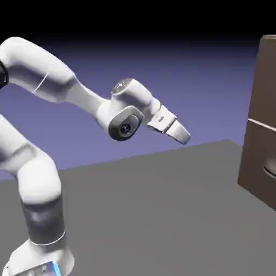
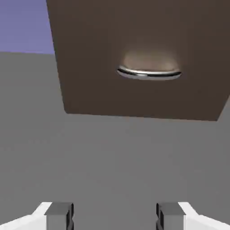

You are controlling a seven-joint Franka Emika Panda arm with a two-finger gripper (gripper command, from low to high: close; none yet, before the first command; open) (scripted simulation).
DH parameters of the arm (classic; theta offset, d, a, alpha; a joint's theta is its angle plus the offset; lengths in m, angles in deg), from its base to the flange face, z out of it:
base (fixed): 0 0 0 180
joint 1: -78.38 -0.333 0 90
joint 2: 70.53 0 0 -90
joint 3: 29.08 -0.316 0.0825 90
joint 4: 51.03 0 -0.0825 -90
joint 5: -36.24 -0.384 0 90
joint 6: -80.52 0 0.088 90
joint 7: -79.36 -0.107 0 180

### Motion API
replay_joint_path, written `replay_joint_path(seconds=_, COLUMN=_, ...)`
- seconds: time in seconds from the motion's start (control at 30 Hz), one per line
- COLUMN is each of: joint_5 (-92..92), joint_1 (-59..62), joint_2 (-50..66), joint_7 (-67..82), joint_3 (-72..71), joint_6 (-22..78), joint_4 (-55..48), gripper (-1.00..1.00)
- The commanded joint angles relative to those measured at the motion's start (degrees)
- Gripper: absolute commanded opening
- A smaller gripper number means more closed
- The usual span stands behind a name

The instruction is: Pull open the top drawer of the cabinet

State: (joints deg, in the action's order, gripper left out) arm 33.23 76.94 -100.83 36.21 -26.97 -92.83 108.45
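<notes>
Drawer (image 1: pixel 263 86) sits shut, high on the cabinet (image 1: pixel 259 161) at the bench's (image 1: pixel 161 205) far right. End effector (image 1: pixel 180 132) hangs well short, fingers spread, gripping nothing. Approach, grasp and pull all remain.

Soft, even rendered light, backdrop fading to black above (slightly blurry edges, faint shadows)

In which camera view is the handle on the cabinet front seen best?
The hand view: the curved handle shows whole and head-on against the brown cabinet front, above the open gripper. In the exterior view the cabinet is cut off by the picture's right edge, and only a dark sliver of a handle shows.
</notes>
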Motion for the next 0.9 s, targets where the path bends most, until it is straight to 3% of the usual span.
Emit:
replay_joint_path(seconds=0.0, joint_5=-2.5, joint_1=-0.6, joint_2=2.0, joint_7=-0.6, joint_3=1.8, joint_6=0.5, joint_4=-1.3, gripper=0.0)
replay_joint_path(seconds=0.87, joint_5=-67.3, joint_1=-17.0, joint_2=52.7, joint_7=-15.4, joint_3=47.2, joint_6=14.7, joint_4=-34.1, gripper=0.0)
